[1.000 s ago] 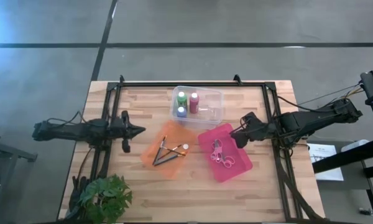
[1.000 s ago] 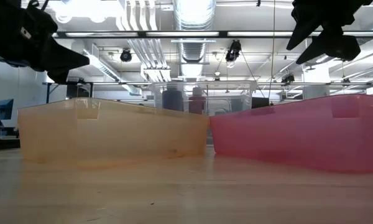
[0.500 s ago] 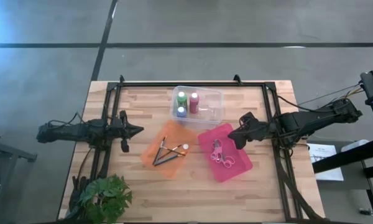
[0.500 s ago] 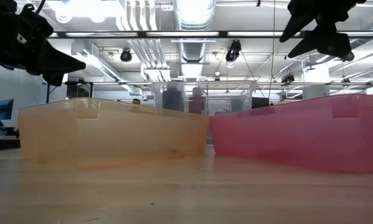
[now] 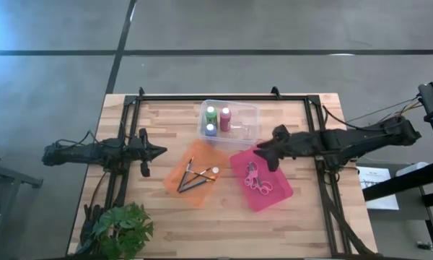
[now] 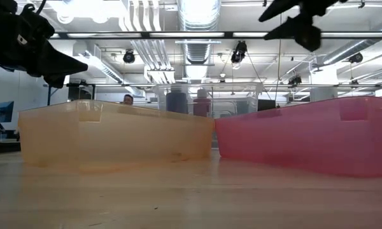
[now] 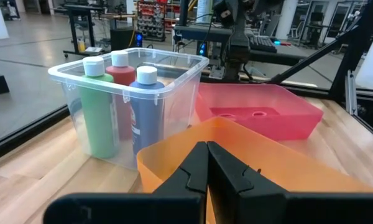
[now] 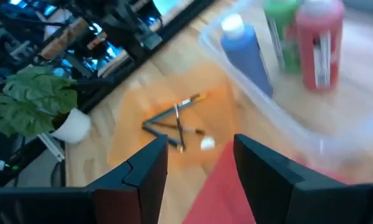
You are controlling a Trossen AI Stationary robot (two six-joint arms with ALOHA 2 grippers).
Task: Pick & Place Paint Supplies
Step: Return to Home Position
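On wooden surface (image 5: 202,224), far centre: clear bin (image 5: 245,126) holding green bottle (image 5: 211,113) and pink-red bottle (image 5: 225,117) side by side along far side, blue bottle (image 5: 211,130) just near of green one. All three upright, white caps, close together in left part of clear bin.

Just near of clear bin: orange bin (image 5: 202,193) at left, pink bin (image 5: 274,191) at right, side by side, adjoining corners close; touching or not, cannot tell.

Inside orange bin: paintbrushes (image 5: 195,175) lying flat and crossed over one another, dark and orange handles. Inside pink bin: pink scissors (image 5: 256,179) lying flat near middle.

Off left of orange bin, raised above surface: left end effector (image 5: 163,152), aimed right toward bins, fingers (image 7: 196,168) clenched tight against each other.

Raised over far-right corner of pink bin, just near of clear bin: right end effector (image 5: 261,153), fingers (image 8: 143,168) spread apart, released.

At near-left corner of surface: potted plant (image 5: 123,227).

Beyond orange bin in low view: part of a person's head (image 6: 128,99) in room behind.
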